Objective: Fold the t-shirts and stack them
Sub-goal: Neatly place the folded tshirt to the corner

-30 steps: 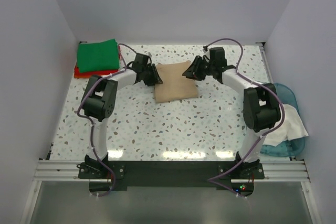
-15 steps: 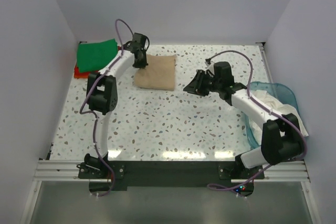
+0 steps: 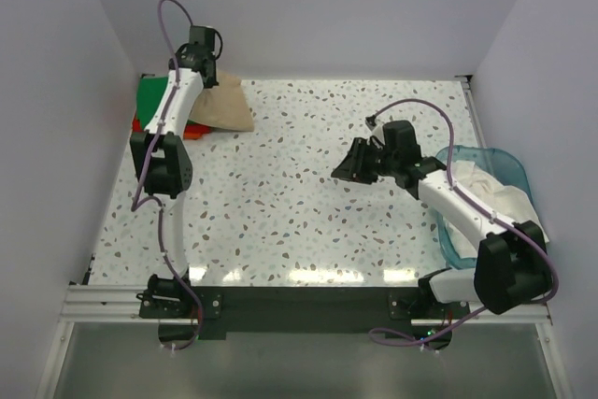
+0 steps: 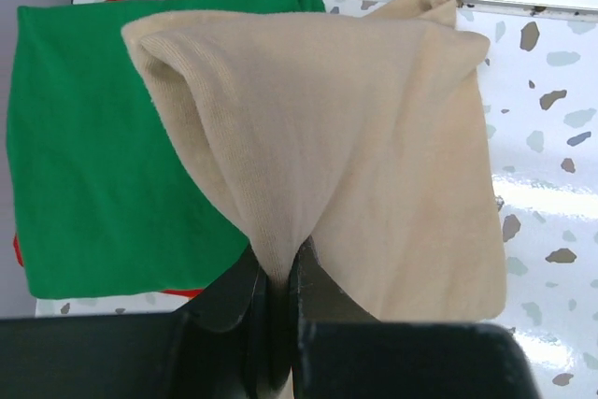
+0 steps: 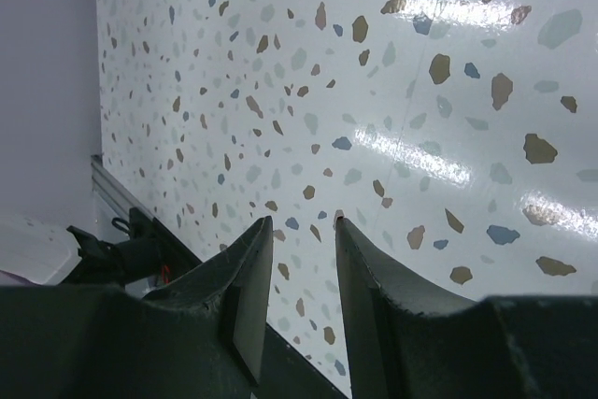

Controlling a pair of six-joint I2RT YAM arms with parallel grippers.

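Speckled white tabletop (image 3: pixel 308 221): at 10 o'clock the left gripper (image 4: pixel 280 273), clamped on the folded tan-beige cloth t-shirt (image 4: pixel 374 156), has carried it from centre over the folded bright green t-shirt (image 4: pixel 93 156); release seems next. Right gripper (image 5: pixel 301 226), at 3 o'clock, slightly parted, empty.

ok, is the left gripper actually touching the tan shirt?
Touching. The left wrist view shows the left gripper shut on a bunched fold of the tan shirt, with the cloth funnelling down into the closed jaws.

White links (image 3: pixel 458 201), purple cables (image 3: pixel 416 102); left gripper (image 4: pixel 276 277) and right gripper (image 5: pixel 302 224) black.
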